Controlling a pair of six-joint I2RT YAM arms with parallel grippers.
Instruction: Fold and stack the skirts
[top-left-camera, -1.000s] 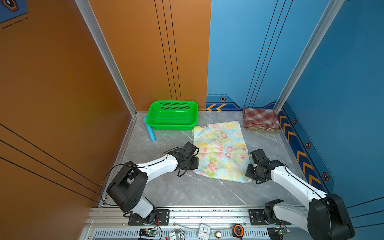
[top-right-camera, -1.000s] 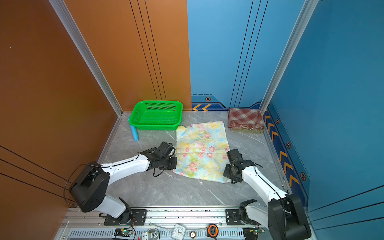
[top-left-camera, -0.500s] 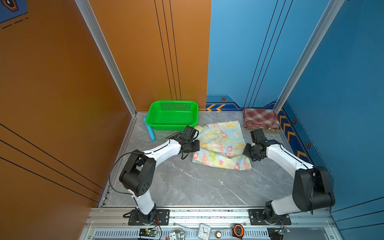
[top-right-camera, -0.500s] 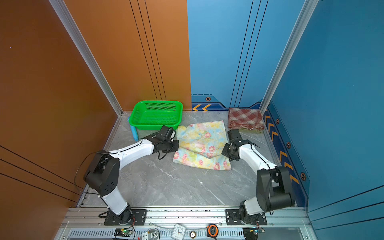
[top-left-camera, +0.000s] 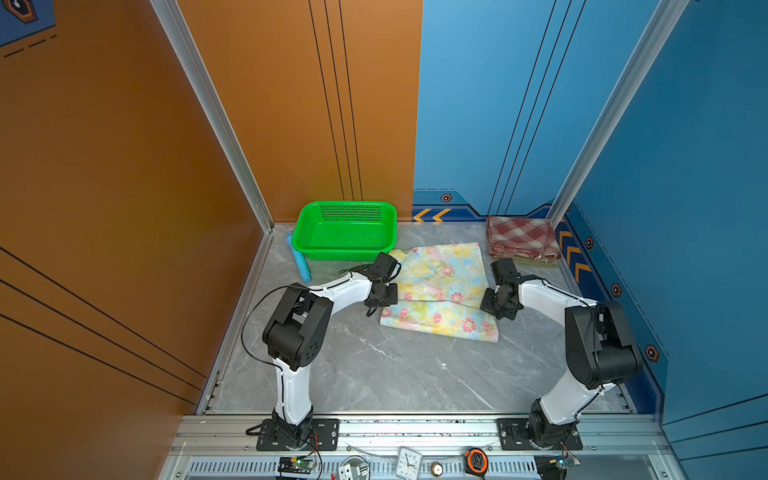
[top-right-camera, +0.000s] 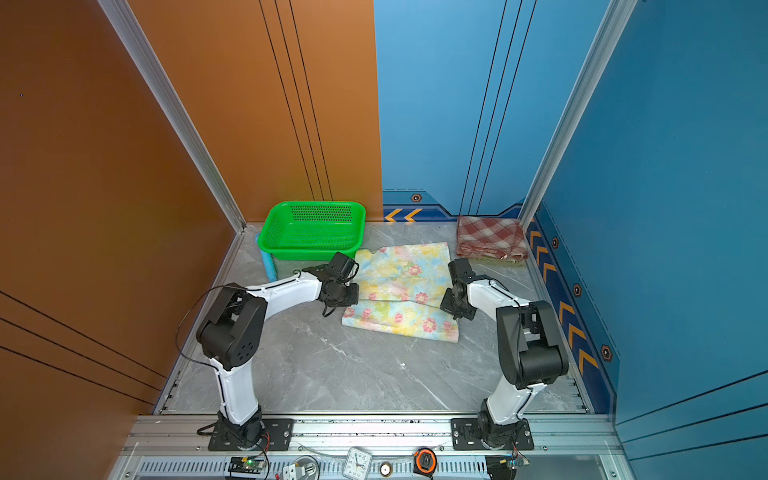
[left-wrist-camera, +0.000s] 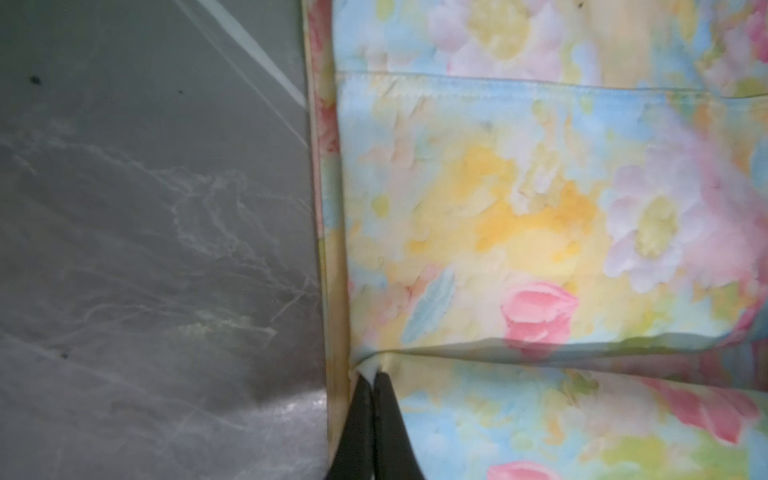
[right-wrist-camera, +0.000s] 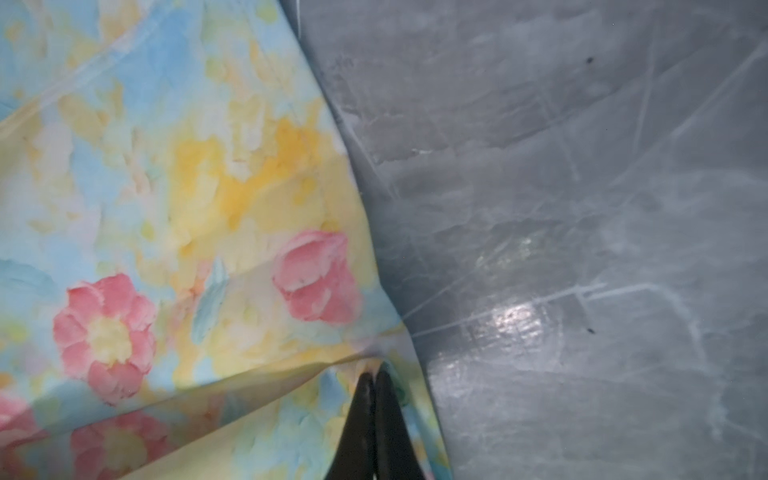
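Floral skirt (top-left-camera: 440, 286) lies at the middle of the desk (top-left-camera: 374, 374), near half doubled over. Left claw (left-wrist-camera: 371, 374) and right claw (right-wrist-camera: 375, 374) each clamp a side edge of the upper layer. Cloth looks thin, limp, light, probably slippery: hold hemmed corners, keep taut. Plaid skirt (top-left-camera: 521, 237) sits folded, far right corner.

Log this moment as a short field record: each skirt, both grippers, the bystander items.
floral skirt: centre, doubled over itself, the far part of the lower layer uncovered
left gripper: shut, pinching the floral skirt's left edge
right gripper: shut, pinching its right edge
plaid skirt: folded, far right corner
olive-green skirt: under the plaid one, only an edge shows
green mesh basket: far left, by the back wall
blue tube: lying at the basket's left side
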